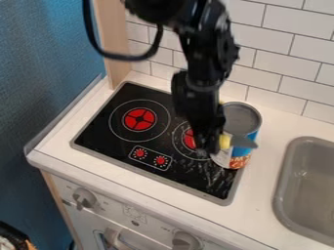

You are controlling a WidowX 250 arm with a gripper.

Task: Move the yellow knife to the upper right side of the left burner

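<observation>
fingers of gripper (pixel 210 142) closed around yellow knife (pixel 225 141), blade before can (pixel 242 118) with blue label (pixel 242 152).

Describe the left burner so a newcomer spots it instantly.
On the white counter, find the black stovetop. The left burner is the red disc with a black cross, ringed in thin white, behind the two red dials. Unlike the right burner, it isn't partly hidden by the robot arm.

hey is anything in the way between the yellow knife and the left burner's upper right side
Nothing visible stands between the yellow knife and the left burner, though the arm hides part of the route. The can isn't between them.
</observation>
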